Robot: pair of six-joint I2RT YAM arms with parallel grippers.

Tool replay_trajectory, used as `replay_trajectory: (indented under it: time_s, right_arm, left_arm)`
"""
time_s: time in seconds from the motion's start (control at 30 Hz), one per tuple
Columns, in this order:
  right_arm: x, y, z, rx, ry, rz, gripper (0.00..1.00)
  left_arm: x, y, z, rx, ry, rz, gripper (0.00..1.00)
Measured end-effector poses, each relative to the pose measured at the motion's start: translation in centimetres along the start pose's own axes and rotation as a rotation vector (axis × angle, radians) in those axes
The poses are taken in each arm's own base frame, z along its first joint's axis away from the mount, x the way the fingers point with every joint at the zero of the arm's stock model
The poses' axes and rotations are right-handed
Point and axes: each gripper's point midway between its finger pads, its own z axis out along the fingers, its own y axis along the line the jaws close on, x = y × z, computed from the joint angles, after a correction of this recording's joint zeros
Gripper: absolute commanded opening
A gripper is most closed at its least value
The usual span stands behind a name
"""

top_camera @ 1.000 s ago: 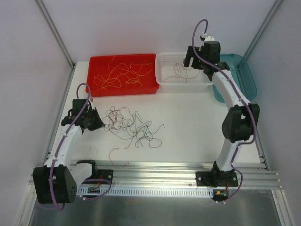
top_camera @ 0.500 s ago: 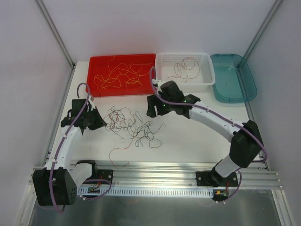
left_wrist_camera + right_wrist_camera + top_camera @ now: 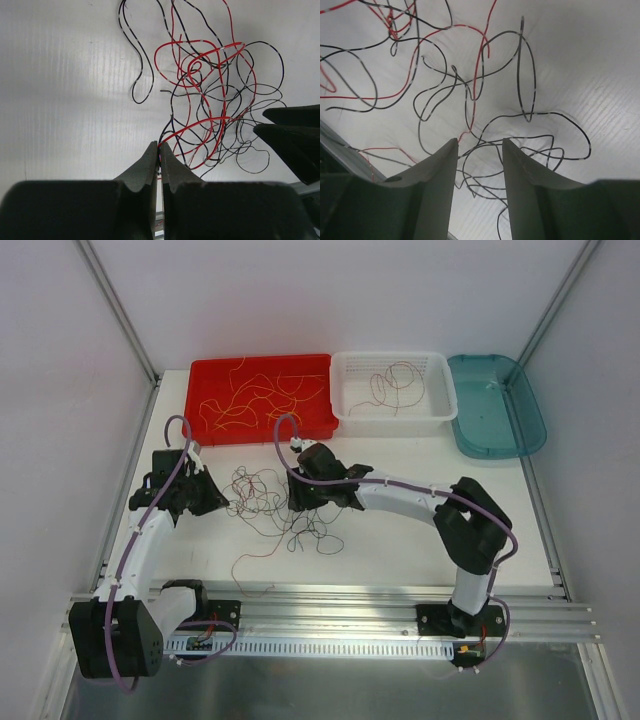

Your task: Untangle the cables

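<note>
Cables (image 3: 275, 508) tangled mid-tabletop, left of centre. Left gripper (image 3: 159, 147) pinched tight, apparently on a red/black strand at the tangle's left edge. Right gripper (image 3: 480, 145) half-spread, straddling black strands on its right side. More strands in red tray (image 3: 260, 436) and white basket (image 3: 395, 418) at far edge.

Fixed high behind both arm bases, the top camera looks down on the whole white table (image 3: 400, 550). The left wrist camera peers close over the left gripper (image 3: 159, 150) at the cable tangle (image 3: 210, 100) just ahead of its tips. The right wrist camera, equally close, looks past the right gripper (image 3: 480, 145) at the same tangle from the opposite side.
</note>
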Motion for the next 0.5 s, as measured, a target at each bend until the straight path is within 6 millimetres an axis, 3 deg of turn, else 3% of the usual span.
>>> replay_trajectory:
  time_s: [0.17, 0.33, 0.5]
  right_arm:
    - [1.7, -1.0, 2.5, 0.035, 0.046, 0.03, 0.43]
    - [1.6, -0.8, 3.9, 0.037, 0.047, 0.036, 0.38]
    - [0.7, -0.7, 4.1, 0.045, 0.014, 0.03, 0.11]
  left_arm:
    - [-0.1, -0.1, 0.0, 0.005, -0.003, 0.001, 0.0]
    - [-0.1, -0.1, 0.0, 0.006, -0.004, 0.002, 0.0]
    - [-0.1, -0.1, 0.0, 0.006, -0.005, 0.002, 0.0]
